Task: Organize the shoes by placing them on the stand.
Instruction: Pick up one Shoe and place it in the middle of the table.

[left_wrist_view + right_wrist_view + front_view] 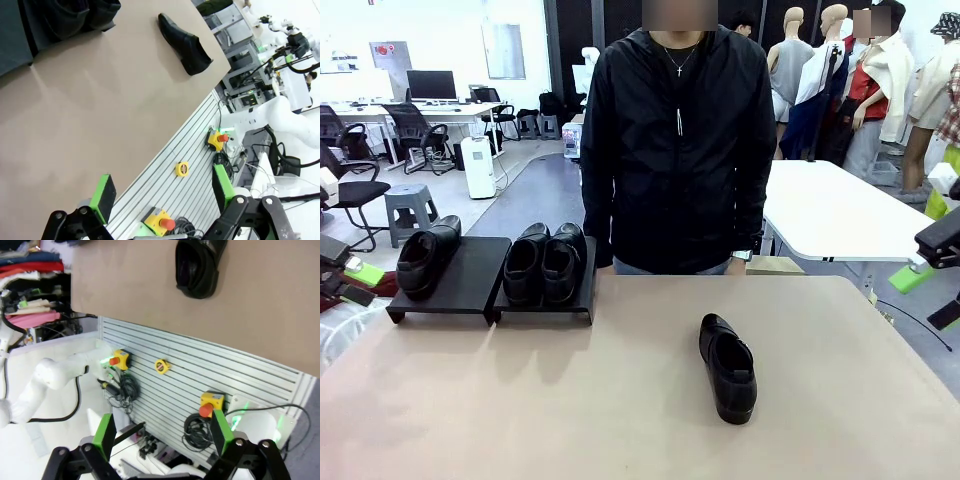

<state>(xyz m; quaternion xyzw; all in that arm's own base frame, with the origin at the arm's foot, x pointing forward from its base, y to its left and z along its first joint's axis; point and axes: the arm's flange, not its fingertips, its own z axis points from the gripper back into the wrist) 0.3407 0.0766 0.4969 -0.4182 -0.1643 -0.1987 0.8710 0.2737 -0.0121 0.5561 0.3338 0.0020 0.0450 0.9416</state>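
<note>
Three black glossy shoes are on the black stand [470, 285] at the table's far left: one shoe [425, 258] on its left platform and a pair [542, 262] side by side on its right platform. A fourth shoe [727, 367] lies alone on the tan table, right of the middle, toe away from me. This lone shoe [184, 44] is far from my left gripper [164, 192], which is open and holds nothing. My right gripper [162, 432] is also open and holds nothing, hanging off the right table edge, right of the shoe [197, 267]. It shows at the right edge [932, 280] in the front view.
A person in a black jacket [675, 140] stands at the table's far side, behind the stand. Below the near edge runs a slotted metal rail [210, 370] with yellow stop buttons [119, 359] and a yellow tape measure [182, 168]. Folded clothes [30, 270] lie left of the table.
</note>
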